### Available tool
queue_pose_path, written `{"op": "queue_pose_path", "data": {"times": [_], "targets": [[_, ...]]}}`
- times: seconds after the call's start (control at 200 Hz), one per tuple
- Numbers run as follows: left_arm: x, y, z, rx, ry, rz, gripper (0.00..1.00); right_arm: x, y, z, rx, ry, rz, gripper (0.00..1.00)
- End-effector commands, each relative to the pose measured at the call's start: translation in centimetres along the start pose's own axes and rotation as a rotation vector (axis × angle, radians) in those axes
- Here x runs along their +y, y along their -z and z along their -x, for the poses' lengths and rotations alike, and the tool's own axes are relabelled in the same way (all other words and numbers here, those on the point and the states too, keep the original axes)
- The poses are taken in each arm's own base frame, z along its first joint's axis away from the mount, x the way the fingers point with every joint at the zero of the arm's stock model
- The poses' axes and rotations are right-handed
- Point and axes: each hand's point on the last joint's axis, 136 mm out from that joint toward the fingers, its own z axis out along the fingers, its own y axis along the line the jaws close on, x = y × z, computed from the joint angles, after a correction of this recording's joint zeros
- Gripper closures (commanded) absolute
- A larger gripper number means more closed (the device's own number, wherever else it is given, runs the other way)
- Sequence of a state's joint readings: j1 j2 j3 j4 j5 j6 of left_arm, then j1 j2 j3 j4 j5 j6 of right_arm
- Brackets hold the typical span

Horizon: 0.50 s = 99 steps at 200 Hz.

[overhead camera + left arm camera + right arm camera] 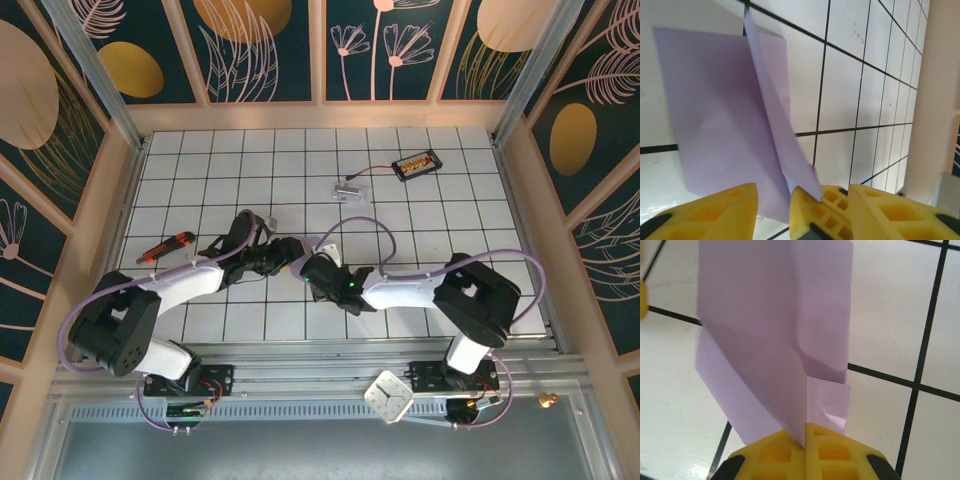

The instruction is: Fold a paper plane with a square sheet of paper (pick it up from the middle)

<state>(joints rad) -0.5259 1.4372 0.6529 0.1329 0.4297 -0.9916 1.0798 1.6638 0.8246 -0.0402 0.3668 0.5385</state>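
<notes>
Currently: Sheet Pinched by Right Gripper

We see the right gripper (pixel 805 436) with its fingers pressed together on one edge of the square sheet of paper (pixel 765 315), which lies partly folded over the tiled table (pixel 900 315) between the two arms. The left gripper (pixel 801 200) stands spread, its fingers (pixel 705 212) not closed on the sheet.

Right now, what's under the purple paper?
White tiled tabletop with black grid lines shows around the lavender sheet, which the right gripper pinches. Whatever lies directly beneath is covered.
</notes>
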Motion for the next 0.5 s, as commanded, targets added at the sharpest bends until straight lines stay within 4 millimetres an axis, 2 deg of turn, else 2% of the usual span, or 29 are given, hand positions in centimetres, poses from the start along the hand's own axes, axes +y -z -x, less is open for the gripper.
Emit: {"op": "queue_pose_path", "data": {"times": [0.0,0.195,0.395,0.49], "targets": [[0.6,1.2,0.7,-0.041,-0.054,0.033,0.49,1.3,1.0,0.8,-0.006,-0.108,0.15,1.0],[2.0,0.2,-0.2,-0.001,-0.02,0.041,0.63,1.4,1.4,0.9,0.012,-0.189,0.277,1.0],[3.1,-1.7,-0.7,0.064,-0.032,0.063,0.79,1.4,1.1,0.6,0.03,-0.209,0.311,1.0],[3.7,-2.3,-0.8,0.083,-0.046,0.087,0.83,1.6,1.0,0.5,0.034,-0.217,0.321,1.0]]}}
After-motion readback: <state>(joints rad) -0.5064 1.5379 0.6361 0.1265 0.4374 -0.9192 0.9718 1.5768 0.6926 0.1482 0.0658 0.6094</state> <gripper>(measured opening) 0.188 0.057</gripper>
